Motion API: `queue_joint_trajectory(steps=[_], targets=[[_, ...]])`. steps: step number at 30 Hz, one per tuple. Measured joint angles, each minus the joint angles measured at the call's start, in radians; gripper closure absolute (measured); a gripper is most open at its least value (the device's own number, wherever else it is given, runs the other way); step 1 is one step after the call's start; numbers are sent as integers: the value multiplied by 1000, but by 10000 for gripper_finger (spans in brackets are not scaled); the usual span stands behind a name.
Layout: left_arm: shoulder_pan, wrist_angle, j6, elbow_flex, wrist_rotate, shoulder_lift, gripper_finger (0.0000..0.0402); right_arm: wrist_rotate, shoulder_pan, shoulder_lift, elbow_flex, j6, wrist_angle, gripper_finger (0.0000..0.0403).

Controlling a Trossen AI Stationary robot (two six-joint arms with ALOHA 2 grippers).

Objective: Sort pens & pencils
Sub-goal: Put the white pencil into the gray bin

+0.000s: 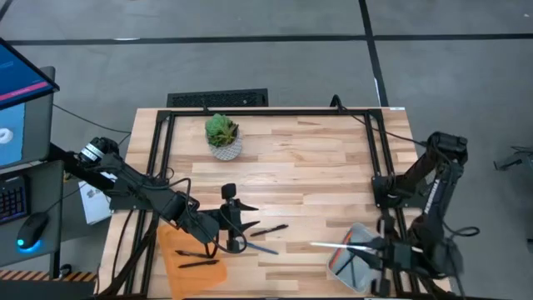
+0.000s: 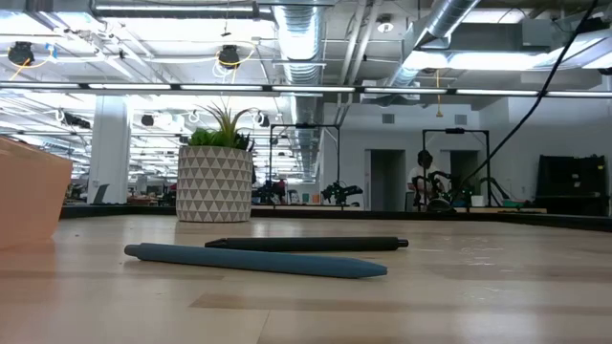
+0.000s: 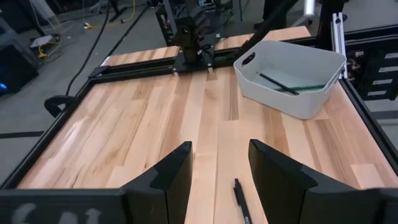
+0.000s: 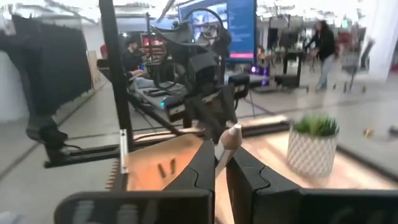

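1. Butcher-block table [image 1: 291, 158] carries a black pen [image 1: 269, 229] and a blue pen [image 1: 261, 247] near its front middle, just beside the left gripper [image 1: 236, 229].
2. Left gripper hovers well above the table, fingers [image 3: 171, 177] partly open, empty.
3. Right gripper [image 4: 222, 163] pinches a pale pencil [image 4: 229, 140] over the white bin [image 1: 354, 258].
4. Orange tray [image 1: 190, 258] holds two black pens [image 1: 196, 257]; the white bin holds a green pencil [image 3: 308, 87] and a dark stick [image 3: 278, 83].
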Motion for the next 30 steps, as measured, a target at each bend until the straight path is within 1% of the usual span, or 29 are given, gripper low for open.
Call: queue_joint_trajectory(steps=[3, 7, 12, 16, 22, 25, 27, 30], targets=[[0, 3, -1, 0, 0, 0, 251, 49, 59, 23, 0, 108, -7, 366], [0, 3, -2, 0, 1, 0, 251, 53, 129, 55, 0, 228, -24, 366], [0, 0, -3, 0, 11, 0, 251, 99, 223, 87, -2, 253, -29, 366], [0, -2, -7, 0, 30, 0, 251, 102, 274, 93, 0, 253, -53, 366], [1, -1, -8, 0, 30, -1, 251, 102, 288, 93, 0, 248, -62, 366], [1, 0, -8, 0, 30, -1, 251, 100, 286, 92, 0, 203, -63, 366], [1, 2, -8, 0, 29, -1, 251, 99, 267, 88, 0, 174, -64, 366], [1, 6, -7, 0, 29, -1, 251, 95, 211, 82, -1, 102, -64, 366]])
